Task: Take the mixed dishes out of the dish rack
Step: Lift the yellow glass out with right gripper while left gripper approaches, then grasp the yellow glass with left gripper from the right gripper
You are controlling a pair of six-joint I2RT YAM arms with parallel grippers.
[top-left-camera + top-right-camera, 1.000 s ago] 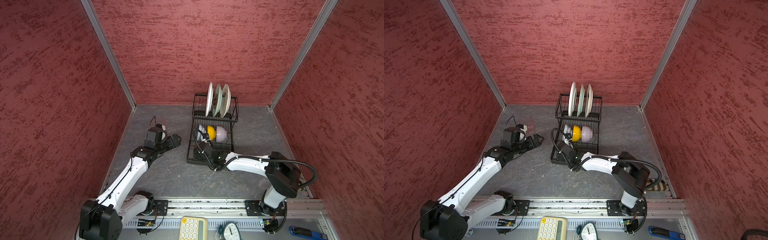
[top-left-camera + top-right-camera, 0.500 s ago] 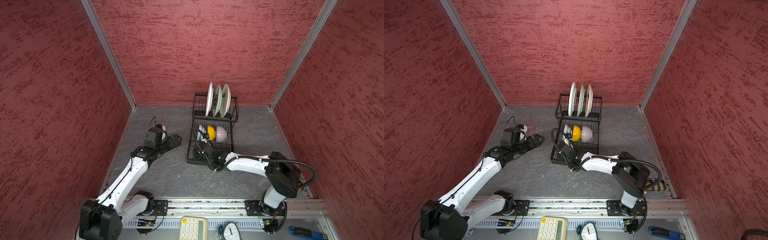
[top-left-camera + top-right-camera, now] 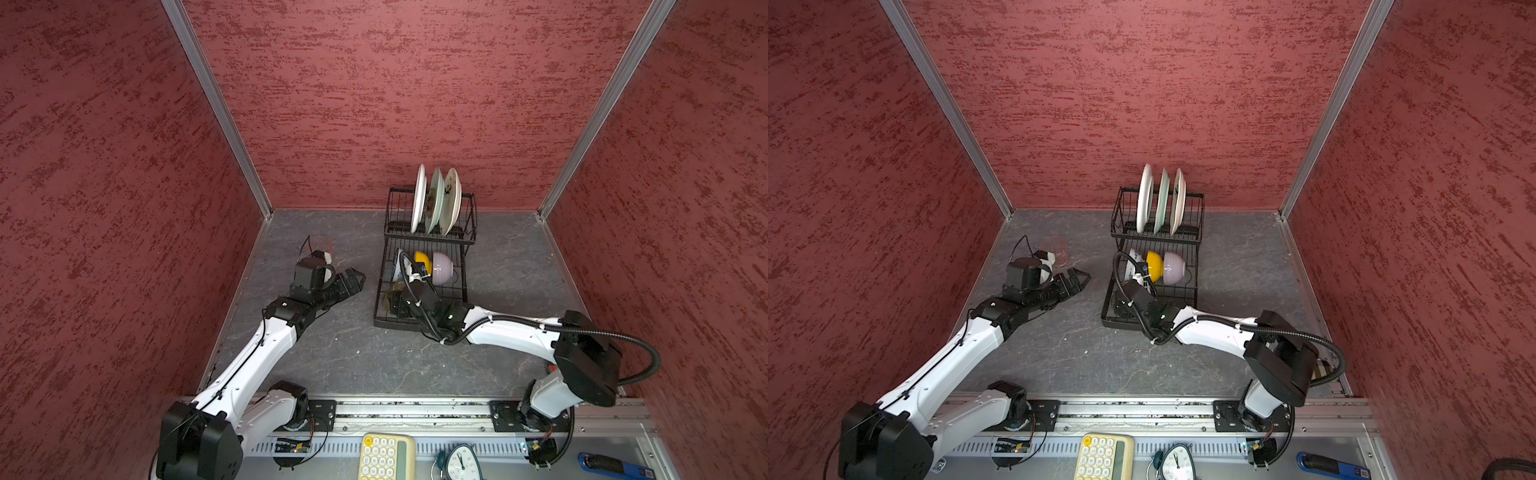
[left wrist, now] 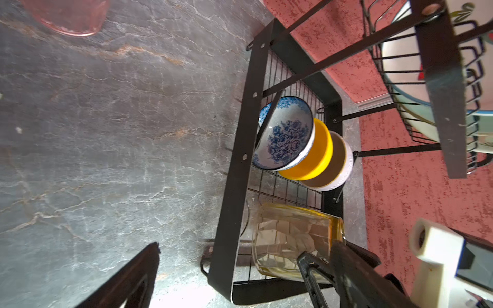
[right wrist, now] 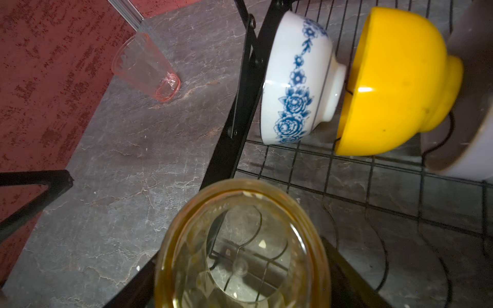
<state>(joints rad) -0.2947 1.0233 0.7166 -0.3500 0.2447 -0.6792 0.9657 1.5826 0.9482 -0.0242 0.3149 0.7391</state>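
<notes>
The black dish rack stands at the back centre. Three plates are upright in its upper basket. On the lower tray a blue-white bowl, a yellow bowl and a lavender bowl lean on edge. My right gripper is shut on the amber tumbler at the tray's near left corner. My left gripper hangs open and empty just left of the rack. The pink tumbler stands on the table behind it.
Red walls close in the grey table on three sides. The rack's raised black side rail runs between my left gripper and the amber tumbler. A keypad, a clock and a blue tool lie past the front rail.
</notes>
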